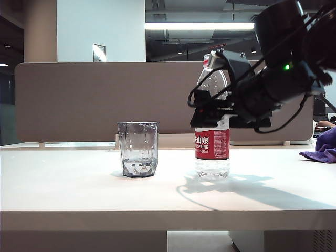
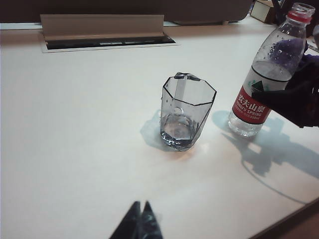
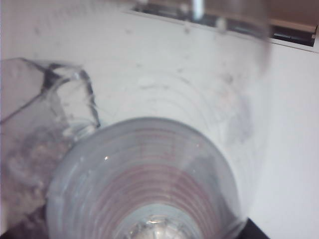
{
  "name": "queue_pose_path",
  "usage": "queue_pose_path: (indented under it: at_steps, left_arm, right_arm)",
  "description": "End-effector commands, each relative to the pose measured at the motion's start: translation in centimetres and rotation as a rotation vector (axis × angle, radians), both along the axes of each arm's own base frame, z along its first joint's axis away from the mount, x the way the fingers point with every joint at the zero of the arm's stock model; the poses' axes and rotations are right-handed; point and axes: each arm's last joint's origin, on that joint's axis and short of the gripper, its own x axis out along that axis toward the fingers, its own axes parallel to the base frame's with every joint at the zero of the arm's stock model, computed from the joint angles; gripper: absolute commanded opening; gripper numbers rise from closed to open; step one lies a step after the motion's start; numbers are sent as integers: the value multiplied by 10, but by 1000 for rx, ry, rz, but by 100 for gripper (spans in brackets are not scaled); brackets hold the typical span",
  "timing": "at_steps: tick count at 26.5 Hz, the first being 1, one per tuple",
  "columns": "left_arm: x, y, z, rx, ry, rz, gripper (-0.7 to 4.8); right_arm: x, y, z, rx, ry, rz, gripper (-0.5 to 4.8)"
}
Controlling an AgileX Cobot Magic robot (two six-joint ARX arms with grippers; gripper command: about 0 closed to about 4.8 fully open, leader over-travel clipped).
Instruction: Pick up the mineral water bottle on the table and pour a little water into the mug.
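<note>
While the mineral water bottle (image 1: 212, 142) stands upright on the worktop (image 1: 79, 184), its red label reads "SPRING" under white Chinese characters in the exterior view and "NONGFU SPRING" in the left wrist view; red neck ring visible, cap off there, a little water in the base. Mug (image 1: 138, 149) sits well apart from the bottle, to its left in the exterior view, upright, a shallow pool of water in the bottom. Right pincer (image 1: 210, 113) is at the bottle's mid-height, just above the label's red band, jaws spread wide on either side of the body; whether the pads press the plastic cannot be told, bottle still resting on the surface. Right wrist view is filled by the blurred ribbed bottle wall, mug beside it. Left pincer (image 2: 141, 224) hangs low over the near part of the worktop, dark tips together, nothing in them, well clear of the mug. Worktop is smooth, off-white, thick front edge, strong shadows under the arm. Cable slot (image 2: 107, 42) with a raised flap sits at the back, a grey partition (image 1: 79, 100) behind it, a ceiling strip light (image 1: 199, 25) above. Purple cloth (image 1: 323, 147) lies at the far right edge. Wide bare surface in front of and left of the mug.
</note>
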Motion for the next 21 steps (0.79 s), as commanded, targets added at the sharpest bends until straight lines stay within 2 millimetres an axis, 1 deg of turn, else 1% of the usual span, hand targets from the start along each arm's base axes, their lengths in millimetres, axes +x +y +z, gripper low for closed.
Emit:
queue_pose_path:
  at_steps: [1, 4, 6, 7, 14, 19, 21]
  left_arm:
    - [0, 0, 2, 3, -18, -2, -4]
    - [0, 0, 2, 3, -19, -2, -4]
    - [0, 0, 2, 3, -18, -2, -4]
    - [0, 0, 2, 3, -19, -2, -4]
    - [0, 0, 2, 3, -19, -2, -4]
    - [0, 0, 2, 3, -19, -2, -4]
    - [0, 0, 2, 3, -18, -2, -4]
  right_arm:
    - [-3, -1, 11, 4, -18, 3, 479]
    - [-9, -4, 14, -13, 13, 3, 479]
    - [-16, -8, 15, -16, 19, 3, 479]
    - [-23, -12, 16, -15, 14, -1, 479]
    - [-49, -27, 25, -30, 21, -32, 479]
    - [-80, -45, 38, -45, -6, -106, 479]
    - [-88, -49, 39, -36, -20, -107, 479]
